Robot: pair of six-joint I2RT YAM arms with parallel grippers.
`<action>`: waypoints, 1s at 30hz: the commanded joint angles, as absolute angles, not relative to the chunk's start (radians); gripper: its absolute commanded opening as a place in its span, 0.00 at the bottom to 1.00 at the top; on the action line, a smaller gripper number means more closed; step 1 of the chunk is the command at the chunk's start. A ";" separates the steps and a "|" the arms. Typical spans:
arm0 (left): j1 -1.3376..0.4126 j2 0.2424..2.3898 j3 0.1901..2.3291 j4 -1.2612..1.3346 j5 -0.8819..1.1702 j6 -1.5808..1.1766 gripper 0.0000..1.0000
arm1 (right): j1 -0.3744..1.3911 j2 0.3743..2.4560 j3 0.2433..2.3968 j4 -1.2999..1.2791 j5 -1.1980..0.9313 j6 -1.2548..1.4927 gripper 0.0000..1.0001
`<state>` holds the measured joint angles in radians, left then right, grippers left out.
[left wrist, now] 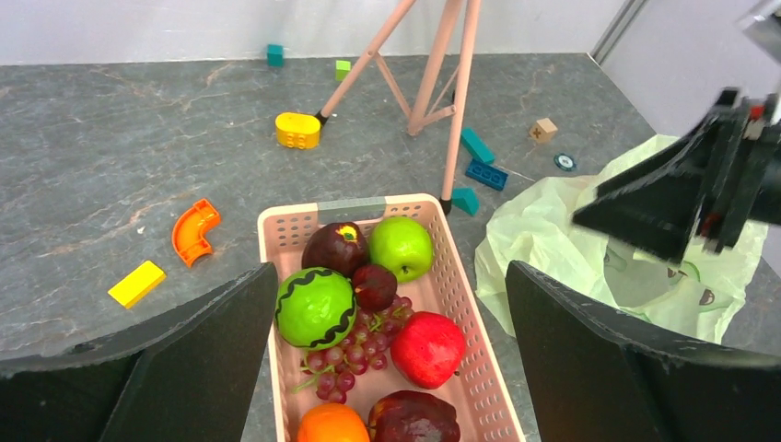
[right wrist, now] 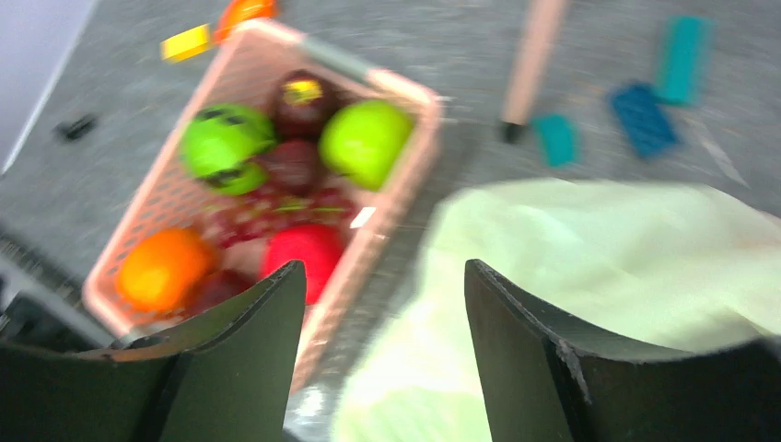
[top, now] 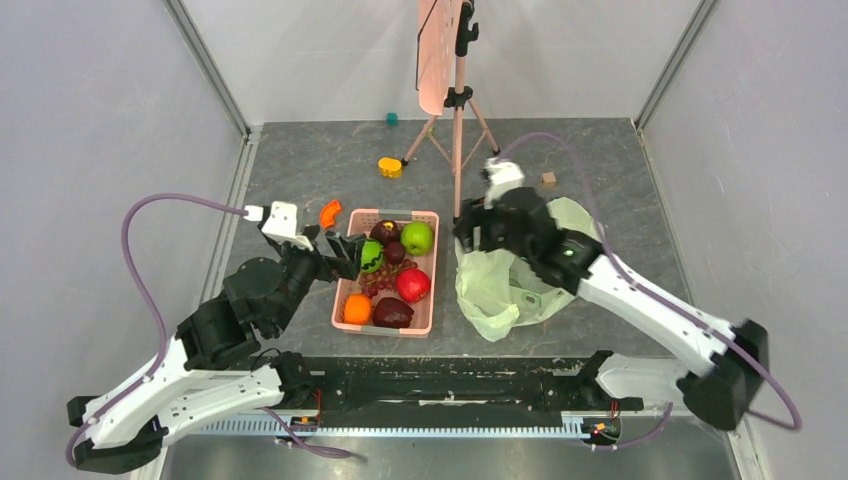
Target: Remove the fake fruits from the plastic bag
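Left gripper [top: 353, 255] and right gripper [right wrist: 382, 267] both gape wide and empty, while the glossy fake fruits [top: 417, 237], probably light, rigid and slippery, best pinched across their middles, lie in the pink basket [top: 435, 275], with the limp plastic bag [top: 510, 292] just beside it.

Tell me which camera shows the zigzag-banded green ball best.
Left wrist: the green ball sits sharp and unobstructed in the pink basket, its dark band clear. Top external shows it small, partly behind the left gripper; right wrist shows it blurred.
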<state>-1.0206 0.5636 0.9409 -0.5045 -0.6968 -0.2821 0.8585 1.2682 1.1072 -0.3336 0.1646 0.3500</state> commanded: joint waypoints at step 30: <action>-1.017 0.640 0.907 -0.388 -0.579 -0.255 1.00 | 0.351 1.436 0.886 -0.311 0.342 0.525 0.62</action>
